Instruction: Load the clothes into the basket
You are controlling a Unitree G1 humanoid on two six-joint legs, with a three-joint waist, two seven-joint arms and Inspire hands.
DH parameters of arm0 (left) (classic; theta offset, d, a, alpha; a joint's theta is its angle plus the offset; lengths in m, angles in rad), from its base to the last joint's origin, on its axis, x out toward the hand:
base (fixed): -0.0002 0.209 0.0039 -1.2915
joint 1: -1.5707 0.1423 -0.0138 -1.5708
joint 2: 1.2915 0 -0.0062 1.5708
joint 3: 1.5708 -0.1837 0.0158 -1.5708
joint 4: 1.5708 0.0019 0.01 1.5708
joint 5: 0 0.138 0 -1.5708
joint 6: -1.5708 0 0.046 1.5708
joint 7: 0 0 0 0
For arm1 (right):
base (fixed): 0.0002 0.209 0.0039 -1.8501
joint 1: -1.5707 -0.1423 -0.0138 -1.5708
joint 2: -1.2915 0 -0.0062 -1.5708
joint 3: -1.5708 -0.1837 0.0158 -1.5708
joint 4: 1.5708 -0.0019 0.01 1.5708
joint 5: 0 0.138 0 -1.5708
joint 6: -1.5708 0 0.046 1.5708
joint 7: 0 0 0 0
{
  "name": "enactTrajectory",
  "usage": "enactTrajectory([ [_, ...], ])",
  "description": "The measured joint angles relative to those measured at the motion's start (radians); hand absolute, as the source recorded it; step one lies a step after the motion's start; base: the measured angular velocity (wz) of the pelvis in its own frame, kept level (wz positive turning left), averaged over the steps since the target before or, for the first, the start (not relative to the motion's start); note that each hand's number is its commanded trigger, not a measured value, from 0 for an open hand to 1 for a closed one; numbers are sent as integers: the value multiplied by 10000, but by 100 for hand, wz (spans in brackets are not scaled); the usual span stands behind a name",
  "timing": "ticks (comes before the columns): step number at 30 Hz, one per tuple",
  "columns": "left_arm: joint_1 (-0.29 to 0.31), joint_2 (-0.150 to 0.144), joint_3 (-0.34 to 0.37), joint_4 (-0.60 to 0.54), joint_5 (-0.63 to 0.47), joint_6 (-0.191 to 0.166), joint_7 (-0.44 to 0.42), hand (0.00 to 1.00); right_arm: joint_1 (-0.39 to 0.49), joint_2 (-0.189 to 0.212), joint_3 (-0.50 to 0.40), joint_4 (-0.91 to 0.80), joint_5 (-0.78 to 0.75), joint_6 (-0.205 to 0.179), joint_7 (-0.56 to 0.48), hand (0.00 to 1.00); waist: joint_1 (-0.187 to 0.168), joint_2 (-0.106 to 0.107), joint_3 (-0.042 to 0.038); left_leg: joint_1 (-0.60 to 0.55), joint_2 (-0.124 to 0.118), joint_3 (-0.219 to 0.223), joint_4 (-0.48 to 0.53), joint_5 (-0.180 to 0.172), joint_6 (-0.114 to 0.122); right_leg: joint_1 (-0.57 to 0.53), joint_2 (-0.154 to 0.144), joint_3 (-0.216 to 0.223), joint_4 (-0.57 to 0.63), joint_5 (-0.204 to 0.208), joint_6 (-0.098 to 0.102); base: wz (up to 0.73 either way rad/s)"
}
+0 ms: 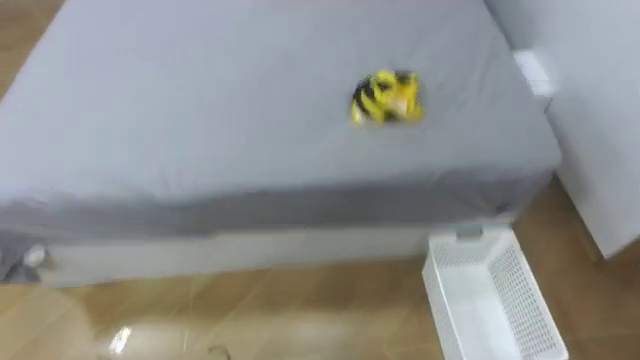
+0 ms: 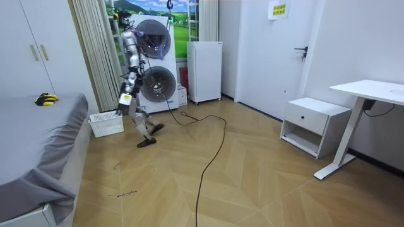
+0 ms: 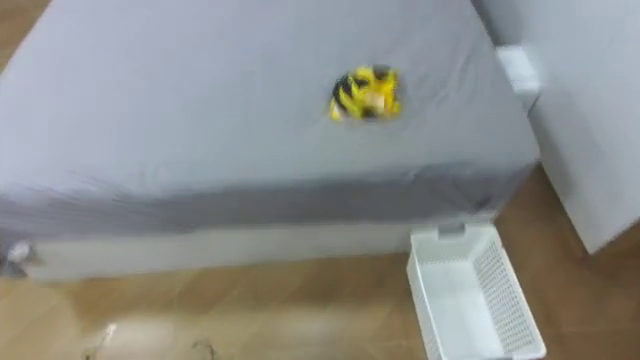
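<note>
Robot hand (image 2: pixel 124 101) near white basket (image 1: pixel 490 300), grip unreadable; yellow-black garment (image 1: pixel 385 97) on bed (image 1: pixel 200 120) looks light, soft; pinch its bunched top.

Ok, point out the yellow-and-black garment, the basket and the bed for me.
yellow-and-black garment (image 1: pixel 385 98): left eye view, middle of the crumpled bundle.
basket (image 1: pixel 522 290): left eye view, on its mesh side wall.
bed (image 1: pixel 200 100): left eye view, on the bare grey sheet.
</note>
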Motion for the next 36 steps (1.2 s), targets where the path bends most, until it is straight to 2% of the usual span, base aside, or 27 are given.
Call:
enactTrajectory([
  [1,-65,9,-58,-2,4,2,39,0,-7,55,13,-226,-36,-13,-4,0,-61,22,11,198,52,-223,-93,-69,-33,-299,220,-141,-635,-31,-15,46],
  [2,-196,-27,-361,1,12,4,127,0,-57,116,82,-474,-20,-56,-23,0,-273,39,6,585,139,-636,-316,-175,-101,-708,503,-304,-2248,41,-37,80],
  [3,-298,-96,-816,23,6,-1,135,0,-68,136,98,-595,-54,-172,-138,0,-356,48,-2,1015,227,-824,-628,-295,-207,-921,579,-322,-4067,526,-58,85],
  [4,-308,-170,-990,24,2,-4,137,0,-77,142,110,-660,-72,-214,-246,0,-342,56,0,1280,284,-835,-794,-359,-268,-972,541,-378,-4755,1121,-139,83],
  [5,-271,-275,-1312,14,3,3,139,0,-80,182,105,-749,-67,-257,-449,0,-363,159,-26,1825,500,-999,-1028,-470,-423,-955,581,-491,-5590,2281,-212,64],
  [6,-174,-275,-1560,-34,15,12,131,0,-94,246,107,-1022,-70,-307,-575,0,-283,125,-121,2023,676,-1037,-992,-629,-652,-935,646,-644,-5716,2935,-616,47],
  [7,-127,-334,-1590,-57,25,30,111,0,-161,221,100,-1581,-88,-343,-672,0,-120,297,-157,1998,966,-947,-763,-847,-1052,-854,916,-798,-5355,2914,-985,15],
  [8,-11,-348,-1584,-43,0,30,101,0,-237,217,110,-1873,-96,-362,-726,0,-15,409,-130,2031,1140,-899,-670,-873,-1152,-826,989,-998,-5094,2789,-1061,0],
  [9,89,-315,-1543,-50,-7,33,94,0,-333,220,161,-2448,-141,-453,-830,0,57,484,-86,2125,1337,-683,-483,-783,-1431,-739,1050,-1121,-4656,2285,-1166,8],
  [10,136,-298,-1528,-64,-10,35,92,0,-420,204,172,-2597,-173,-531,-856,0,42,517,-71,2214,1422,-546,-365,-690,-1577,-663,1075,-1154,-4424,2070,-1220,23],
  [11,224,-264,-1460,-287,-12,52,90,0,-580,179,166,-2854,-184,-574,-883,0,14,528,-64,2287,1571,-421,216,-434,-1777,-472,1072,-1234,-3988,1691,-1255,31],
  [13,534,-237,-1302,-762,7,35,91,0,-732,104,169,-3079,-186,-634,-878,0,17,476,-38,1882,1791,-331,2044,191,-1841,395,1112,-1426,-4374,1234,-1199,30],
  [14,640,-272,-1164,-861,0,18,81,0,-734,48,163,-3368,-170,-688,-888,0,-3,508,-42,1450,1955,-340,3277,849,-1797,1056,1260,-1426,-5036,1021,-1146,19],
  [15,644,-281,-1126,-856,-12,25,75,0,-752,20,173,-3596,-168,-785,-964,0,-45,487,-33,1002,2018,-410,4159,1149,-1790,1442,1304,-1406,-5342,962,-1161,18],
  [16,663,-280,-1116,-861,-11,26,69,0,-773,19,174,-3655,-169,-812,-1008,0,-48,465,-31,750,2031,-409,4451,1088,-1724,1596,1294,-1403,-5480,949,-1155,12],
  [17,647,-271,-1113,-982,-8,38,50,0,-822,16,172,-3709,-149,-812,-1078,0,-90,382,18,235,2002,-257,4730,866,-1553,1937,1287,-1371,-5804,947,-1153,10],
  [18,672,-268,-1074,-1159,-156,35,50,0,-828,0,197,-3729,-31,-811,-1089,0,-119,300,67,-252,1956,-85,4607,537,-1531,2226,1268,-1286,-6057,941,-1135,5],
  [20,610,-240,-1036,-1273,-232,29,34,0,-828,-29,229,-3727,-35,-790,-1084,0,-86,195,64,-943,1794,-34,3883,122,-1528,2448,1219,-1025,-6266,889,-1048,-23],
  [22,610,-254,-814,-1394,-411,40,-110,0,-818,-31,206,-3870,-134,-769,-1070,0,-46,168,15,-1477,1625,-24,2439,41,-1581,2464,1177,-727,-6322,839,-956,-47],
  [23,633,-268,-748,-1484,-416,43,-130,0,-763,-26,209,-4025,-201,-755,-1065,0,10,116,-16,-1749,1547,11,1334,183,-1605,2470,1147,-512,-6313,807,-886,-59],
  [24,719,-267,-660,-1476,-431,48,-192,0,-749,-5,227,-4113,-273,-653,-1057,0,53,110,-119,-1902,1404,95,659,1091,-1308,2492,1072,-262,-6296,754,-773,-62],
  [25,762,-269,-589,-1479,-437,49,-235,0,-746,6,271,-4189,-355,-567,-1050,0,60,53,-139,-1837,1300,115,518,1266,-1196,2517,1012,-155,-6321,716,-675,-49],
  [26,781,-276,-564,-1460,-428,113,-300,0,-691,-13,286,-4524,-581,-488,-1064,0,-37,-8,-199,-1497,1126,102,188,1338,-1110,2665,868,-87,-6485,720,-527,-30],
  [27,815,-314,-588,-1456,-429,272,-318,0,-687,-71,283,-4804,-659,-494,-1120,0,-80,-24,-192,-1203,955,110,-170,1401,-1047,2772,808,-105,-6693,802,-386,-24],
  [30,1037,-326,-589,-1467,-639,277,-496,0,-688,-143,317,-4853,-743,-579,-1322,0,-48,-52,-200,-751,641,16,-761,1447,-981,3028,599,-367,-7025,887,-244,-15],
  [33,957,-269,-602,-1455,-807,289,-605,0,-693,-212,458,-4851,-1044,-540,-1504,0,-72,-62,-143,-762,454,-255,-1012,1564,-902,3072,438,-636,-7147,886,-233,28],
  [36,762,-241,-595,-1407,-793,313,-693,0,-710,-211,736,-4788,-1263,-539,-1513,0,41,-81,-68,-911,400,-421,-981,1565,-900,3048,416,-880,-7154,882,-218,23],
])
